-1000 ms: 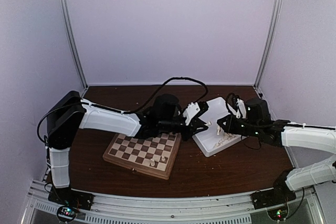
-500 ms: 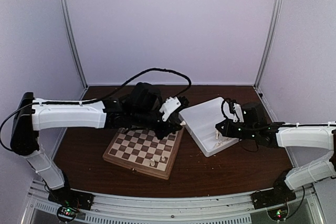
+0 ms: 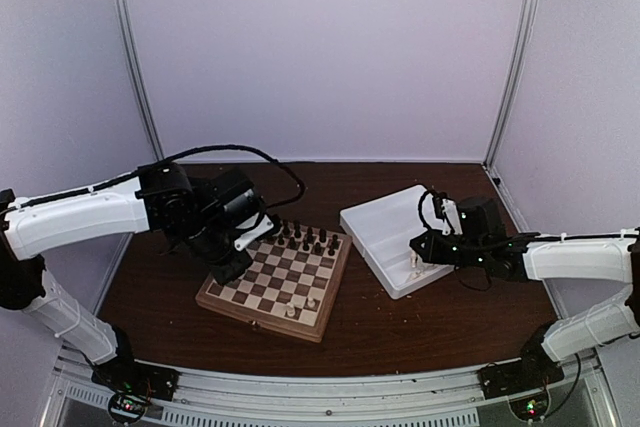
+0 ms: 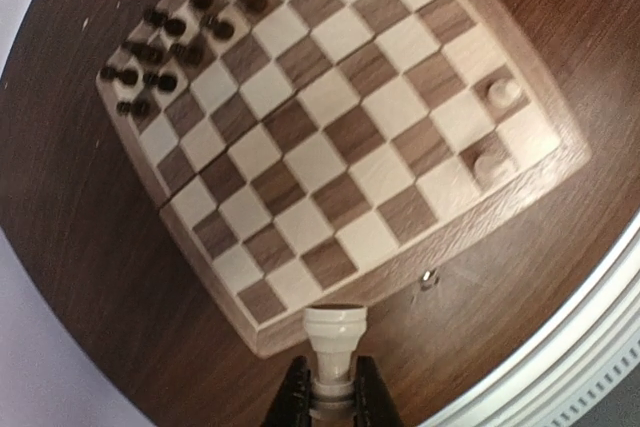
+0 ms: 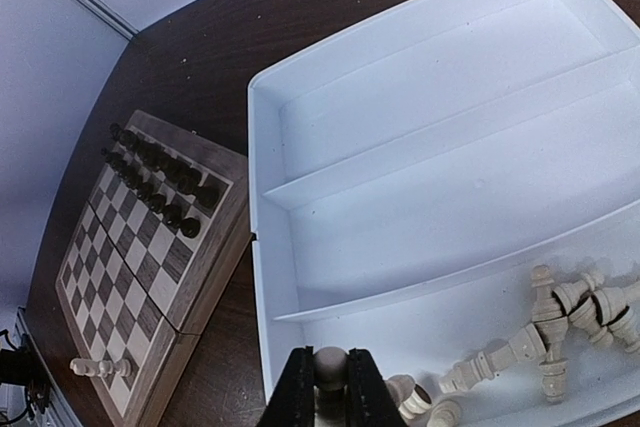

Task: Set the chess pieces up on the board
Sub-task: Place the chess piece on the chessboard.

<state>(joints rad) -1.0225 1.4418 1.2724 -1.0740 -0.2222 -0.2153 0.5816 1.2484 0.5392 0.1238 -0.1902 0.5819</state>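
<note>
Cream turned-wood chess piece (image 4: 335, 339): pinched at its stem by the closed left hand (image 4: 335, 392). It hangs at the near left corner of the square checkered wooden board (image 4: 330, 162), over the frame or just off it (hard to tell which).

Change: a second ago this hand was at the white plastic tray (image 3: 385, 222). Half a second ago it was crossing the board's far edge. Now it is at the near left corner, so the carry looks almost done, and a set-down on the near ranks is probably next.

Board: two cream pieces (image 4: 503, 92) stand near the near right corner. The dark brown-black pieces (image 4: 165, 57) fill the far rows, so most of the cream side is missing.

Right hand (image 5: 330, 392): it has barely moved, low in the tray's near compartment. It is closed on what looks like a round-headed piece (image 5: 330, 362), in shadow. Loose cream pieces (image 5: 545, 342) lie heaped beside it.

Dark brown wooden surface (image 3: 400, 332) carries board and tray.
</note>
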